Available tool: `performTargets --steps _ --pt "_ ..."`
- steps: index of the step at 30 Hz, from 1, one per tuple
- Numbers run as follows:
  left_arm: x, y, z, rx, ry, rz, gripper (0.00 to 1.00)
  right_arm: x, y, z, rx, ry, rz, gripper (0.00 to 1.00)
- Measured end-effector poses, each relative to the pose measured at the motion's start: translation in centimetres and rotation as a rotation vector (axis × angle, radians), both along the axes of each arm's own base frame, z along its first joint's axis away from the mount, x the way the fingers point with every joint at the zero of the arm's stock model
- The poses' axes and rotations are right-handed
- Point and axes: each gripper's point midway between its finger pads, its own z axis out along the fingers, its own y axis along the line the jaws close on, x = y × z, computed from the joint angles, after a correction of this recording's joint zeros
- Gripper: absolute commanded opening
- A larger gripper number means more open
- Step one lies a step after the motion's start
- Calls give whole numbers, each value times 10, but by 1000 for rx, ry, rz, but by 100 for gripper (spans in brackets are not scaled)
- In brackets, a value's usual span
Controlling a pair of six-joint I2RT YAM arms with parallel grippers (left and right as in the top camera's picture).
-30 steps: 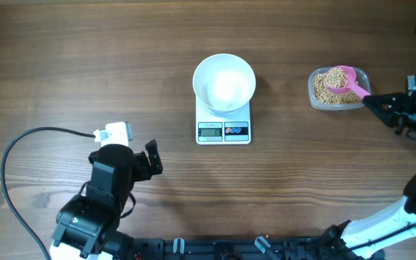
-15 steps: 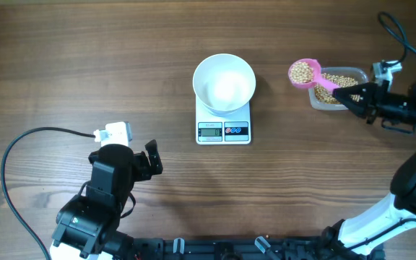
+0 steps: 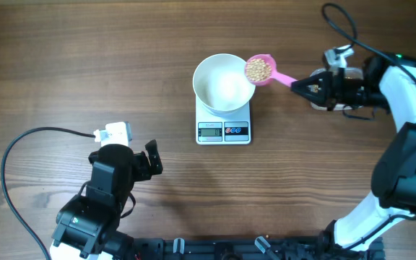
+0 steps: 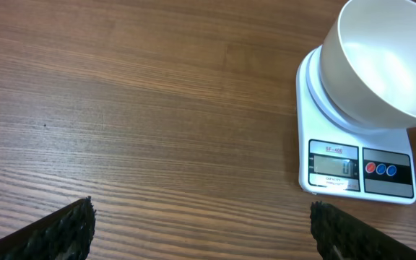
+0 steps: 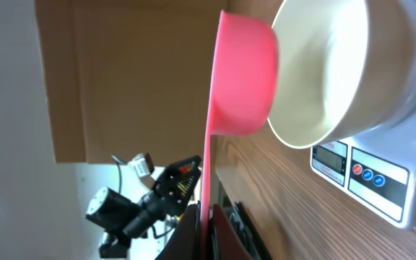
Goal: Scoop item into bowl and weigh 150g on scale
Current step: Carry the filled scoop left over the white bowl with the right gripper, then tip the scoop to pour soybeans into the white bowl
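Since the earlier overhead frames, the right gripper (image 3: 300, 86) has carried the scoop (image 3: 274, 75) leftward from the right edge of the frame to the bowl (image 3: 221, 87).

1. Right gripper: the jaws are clamped on the end of the pink handle, right of centre in the upper half of the overhead frame. In the right wrist view the handle runs down between the dark fingers at bottom centre.
2. Scoop: the cup sits level and is filled with beans (image 3: 258, 69). It overlaps the bowl's upper right rim. Whether cup and rim touch cannot be told.
3. Bowl: it stands upright on the scale (image 3: 224, 131) at the centre of the frame. Its inside shows plain white.
4. Scale: the display and buttons face the lower edge of the frame. The digits are too small to read.
5. Left gripper (image 3: 154, 157): it is at the lower left of the overhead frame, in the same place as in the earlier frames. The jaws stand wide apart and hold nothing. In its wrist view the fingertips sit in the lower corners with bare table (image 4: 157, 108) between them, and the scale and bowl are at upper right.
6. Cable (image 3: 20, 144): black, it loops along the left edge of the frame.
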Motion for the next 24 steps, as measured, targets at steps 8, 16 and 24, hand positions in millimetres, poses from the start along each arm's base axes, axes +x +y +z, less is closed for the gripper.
performTargets --steps 8,16,24 --pt "0 0 0 0 0 0 100 23 36 -5 -219 -13 48 5" --pt "0 0 0 0 0 0 100 22 73 -22 -492 -88 88 4" --pt "0 0 0 0 0 0 100 37 65 -15 -679 -269 40 4"
